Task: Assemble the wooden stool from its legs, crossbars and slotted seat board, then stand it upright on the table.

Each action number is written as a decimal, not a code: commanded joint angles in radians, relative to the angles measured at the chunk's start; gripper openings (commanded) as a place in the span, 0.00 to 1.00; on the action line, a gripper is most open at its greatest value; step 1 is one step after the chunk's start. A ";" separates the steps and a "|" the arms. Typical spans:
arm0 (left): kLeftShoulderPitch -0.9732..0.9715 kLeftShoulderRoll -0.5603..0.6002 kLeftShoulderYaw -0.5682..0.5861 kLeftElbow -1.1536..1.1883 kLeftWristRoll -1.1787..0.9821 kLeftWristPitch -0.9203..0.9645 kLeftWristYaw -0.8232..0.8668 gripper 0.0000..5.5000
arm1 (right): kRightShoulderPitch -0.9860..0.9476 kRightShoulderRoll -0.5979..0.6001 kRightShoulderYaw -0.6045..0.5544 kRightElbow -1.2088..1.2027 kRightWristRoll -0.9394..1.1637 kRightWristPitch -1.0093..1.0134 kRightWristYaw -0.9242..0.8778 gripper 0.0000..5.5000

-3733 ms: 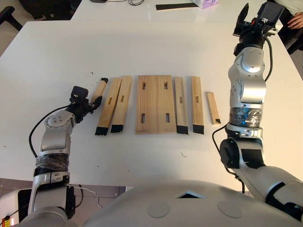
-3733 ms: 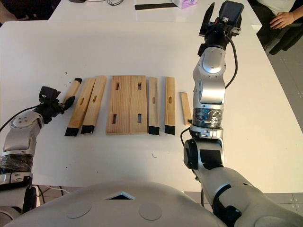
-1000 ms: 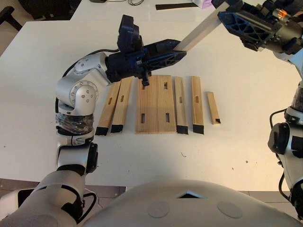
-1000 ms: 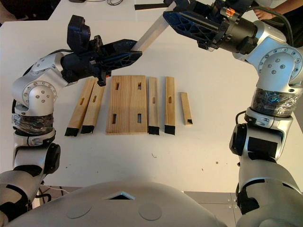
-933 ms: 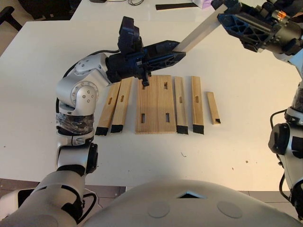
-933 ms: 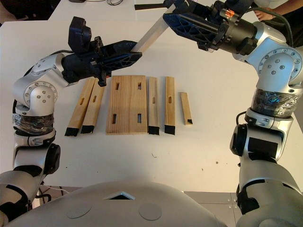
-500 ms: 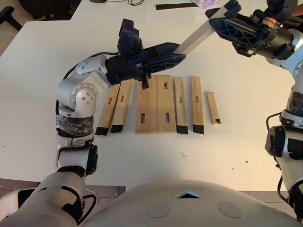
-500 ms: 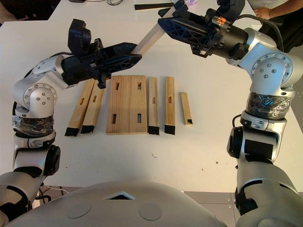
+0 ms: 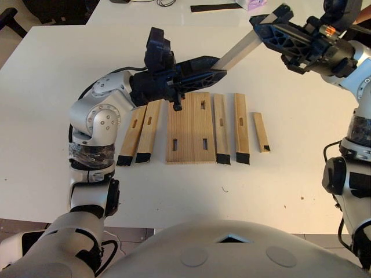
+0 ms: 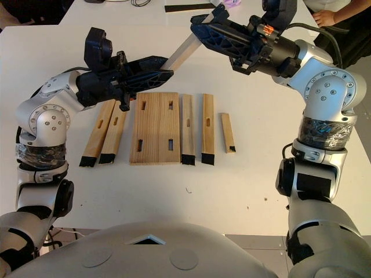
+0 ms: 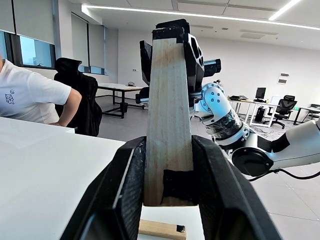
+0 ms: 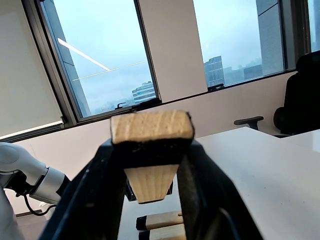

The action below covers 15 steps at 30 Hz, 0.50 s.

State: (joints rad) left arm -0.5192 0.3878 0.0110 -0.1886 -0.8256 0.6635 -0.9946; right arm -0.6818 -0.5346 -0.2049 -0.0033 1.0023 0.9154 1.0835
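Note:
A short wooden crossbar (image 9: pixel 239 48) hangs slanted in the air above the far end of the seat board. My left gripper (image 9: pixel 213 62) is shut on its lower end and my right gripper (image 9: pixel 262 24) is shut on its upper end. In the left wrist view the crossbar (image 11: pixel 167 100) rises between my fingers toward the other gripper. The slotted seat board (image 9: pixel 189 127) lies flat mid-table, with two legs (image 9: pixel 142 128) to its left and two legs (image 9: pixel 231 127) to its right. Another short crossbar (image 9: pixel 261 132) lies farthest right.
The white table (image 9: pixel 58 75) has bare room on both sides of the row of parts and in front of it. A black strip (image 9: pixel 214 7) lies on a second table behind.
The crossbar that lay at the far left of the row is now lifted and held by both grippers. Over the last second my right arm shifted slightly left; the left barely moved.

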 commanded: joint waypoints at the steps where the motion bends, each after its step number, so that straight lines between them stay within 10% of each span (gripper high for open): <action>1: -0.008 0.005 0.026 0.027 -0.003 0.006 0.026 0.30 | 0.017 -0.001 0.005 -0.022 -0.040 -0.038 -0.037 0.24; 15: 0.160 -0.065 0.028 0.027 0.235 -0.230 0.234 0.45 | 0.020 -0.134 0.230 0.181 -0.543 -0.558 0.141 0.24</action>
State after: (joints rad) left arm -0.3755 0.3722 0.0084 -0.1780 -0.6389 0.4861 -0.8597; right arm -0.6999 -0.6392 -0.0269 0.1425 0.5362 0.4383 1.1814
